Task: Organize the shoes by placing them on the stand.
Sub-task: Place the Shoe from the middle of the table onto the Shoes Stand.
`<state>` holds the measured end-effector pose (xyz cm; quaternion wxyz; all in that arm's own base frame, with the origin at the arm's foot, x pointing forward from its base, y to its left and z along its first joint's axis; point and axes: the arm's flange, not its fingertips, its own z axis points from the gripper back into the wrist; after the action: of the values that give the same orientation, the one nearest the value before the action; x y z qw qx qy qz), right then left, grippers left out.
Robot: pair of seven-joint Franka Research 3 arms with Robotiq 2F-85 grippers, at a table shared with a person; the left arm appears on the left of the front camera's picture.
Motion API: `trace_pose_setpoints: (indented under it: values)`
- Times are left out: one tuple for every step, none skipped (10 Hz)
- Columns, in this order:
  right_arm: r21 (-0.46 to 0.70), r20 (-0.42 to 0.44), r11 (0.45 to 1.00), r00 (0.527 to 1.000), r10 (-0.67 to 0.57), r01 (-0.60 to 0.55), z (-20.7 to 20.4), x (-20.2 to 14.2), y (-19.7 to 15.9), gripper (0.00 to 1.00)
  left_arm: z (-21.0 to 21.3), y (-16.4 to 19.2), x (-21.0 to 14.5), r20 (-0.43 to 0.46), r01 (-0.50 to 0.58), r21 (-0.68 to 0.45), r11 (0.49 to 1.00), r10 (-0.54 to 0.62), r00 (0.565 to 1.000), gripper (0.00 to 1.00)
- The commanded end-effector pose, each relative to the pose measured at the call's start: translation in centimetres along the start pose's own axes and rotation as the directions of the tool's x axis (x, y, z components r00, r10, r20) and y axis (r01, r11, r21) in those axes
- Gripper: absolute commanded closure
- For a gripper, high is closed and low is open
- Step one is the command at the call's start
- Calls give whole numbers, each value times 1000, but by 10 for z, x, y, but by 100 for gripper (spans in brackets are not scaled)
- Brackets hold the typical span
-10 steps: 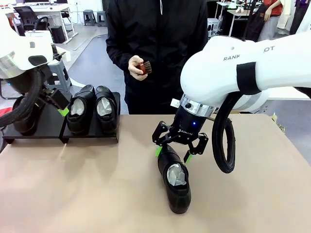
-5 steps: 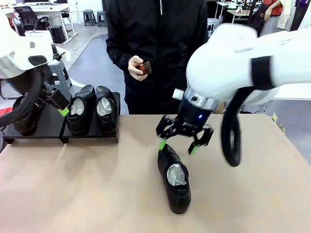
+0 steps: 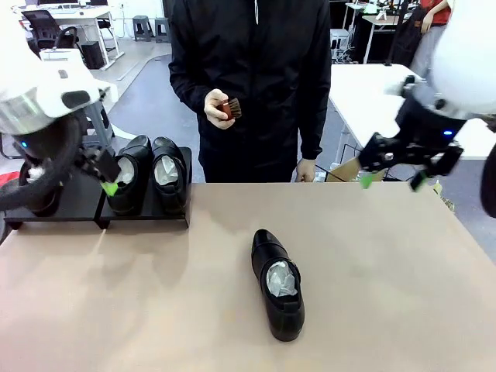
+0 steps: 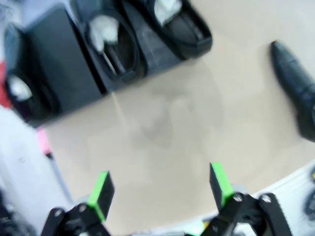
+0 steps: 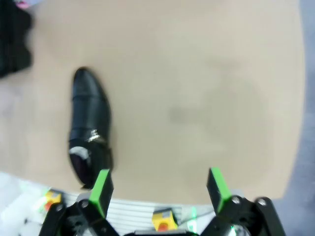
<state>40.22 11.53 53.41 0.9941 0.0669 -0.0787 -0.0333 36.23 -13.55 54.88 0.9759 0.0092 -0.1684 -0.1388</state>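
1 shoe (image 3: 277,285) lies off the stand (image 3: 77,203) (3 on it).

my arms are glossy white shells with silver wrist rings and thick black cables. my right gripper (image 3: 391,180) and left gripper (image 4: 160,189) are black linkages with green pads. the person (image 3: 252,77) at twelve o'clock wears a black jacket.

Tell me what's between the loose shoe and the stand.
Only bare tabletop lies between the loose shoe and the stand, seen in the front view.
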Motion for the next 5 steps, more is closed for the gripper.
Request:
trace_pose_setpoints:
  values:
    - [81, -1, 988, 991, -135, 134, -23, 11, -42, 0, 3, -50, -33, -86, -93, -47, 995, 89, 992, 0]
    - [132, -32, 969, 978, -208, 210, -34, 15, -68, 0, -3, -62, -37, -109, -107, -66, 992, 100, 989, 0]
    - [240, -78, 930, 960, -268, 279, -45, 18, -76, 0, 9, -39, -24, 71, 47, -75, 996, -42, 997, 0]
    - [50, -28, 985, 987, -161, 162, -21, 13, -63, 0, 2, -56, -35, -93, -84, -13, 996, 82, 992, 0]
    - [50, -28, 985, 987, -161, 162, -21, 13, -63, 0, 2, -56, -35, -93, -84, -13, 996, 82, 992, 0]
